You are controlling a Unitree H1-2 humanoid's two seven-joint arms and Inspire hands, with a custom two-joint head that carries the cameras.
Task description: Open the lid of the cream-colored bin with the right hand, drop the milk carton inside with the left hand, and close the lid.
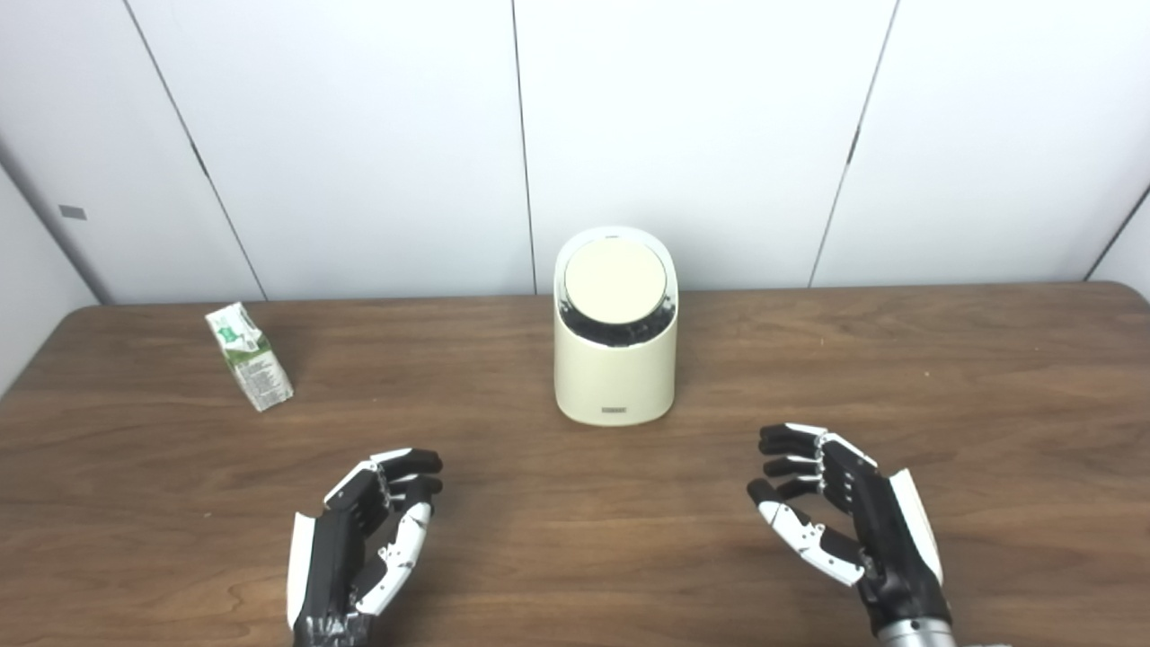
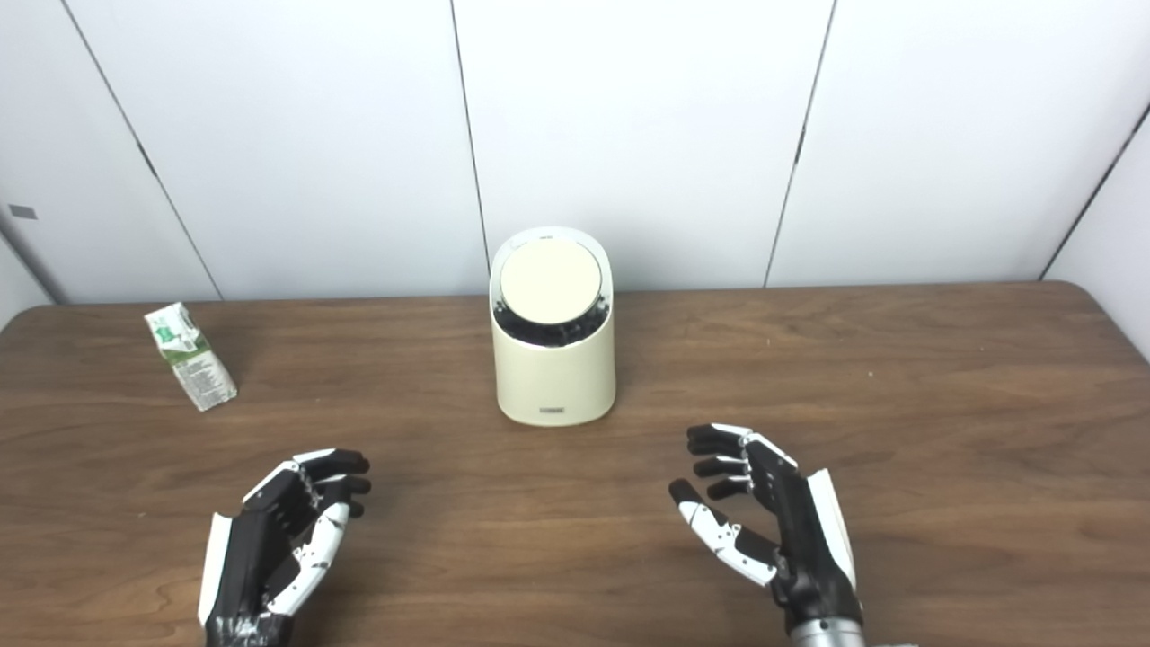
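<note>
The cream-colored bin (image 1: 614, 377) stands at the middle of the table toward the back. Its round lid (image 1: 615, 281) lies tilted toward me in the rim, with a dark gap under its front edge. The milk carton (image 1: 249, 356), white and green, stands tilted at the back left. My left hand (image 1: 364, 539) is open and empty near the front edge, in front of and to the right of the carton. My right hand (image 1: 840, 512) is open and empty, in front of and to the right of the bin. Neither hand touches anything.
The brown wooden table (image 1: 943, 377) runs the width of the view. White wall panels (image 1: 683, 135) stand close behind its far edge.
</note>
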